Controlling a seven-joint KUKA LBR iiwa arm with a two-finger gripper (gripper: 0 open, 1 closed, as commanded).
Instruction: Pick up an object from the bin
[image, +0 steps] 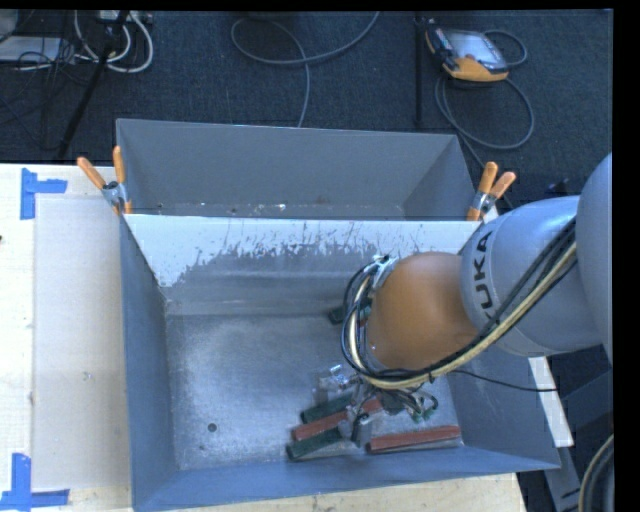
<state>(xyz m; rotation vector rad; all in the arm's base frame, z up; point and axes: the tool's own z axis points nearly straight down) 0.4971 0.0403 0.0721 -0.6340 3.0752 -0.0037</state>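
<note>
My gripper (340, 383) is low in the bin's front right part, mostly hidden under the arm's orange cover. It hangs right over a small cluster of flat bars. A red-brown bar with a dark green edge (318, 431) lies just left of and below it. A second, longer red-brown bar (414, 438) lies to its right near the front wall. A dark green piece (325, 411) sits between them, close under the gripper. Whether anything is held is hidden from me.
A small dark object (336, 316) rests at the foot of the back wall. A tiny dark speck (212, 428) lies on the floor at the left. The arm and its cables cover the bin's right side.
</note>
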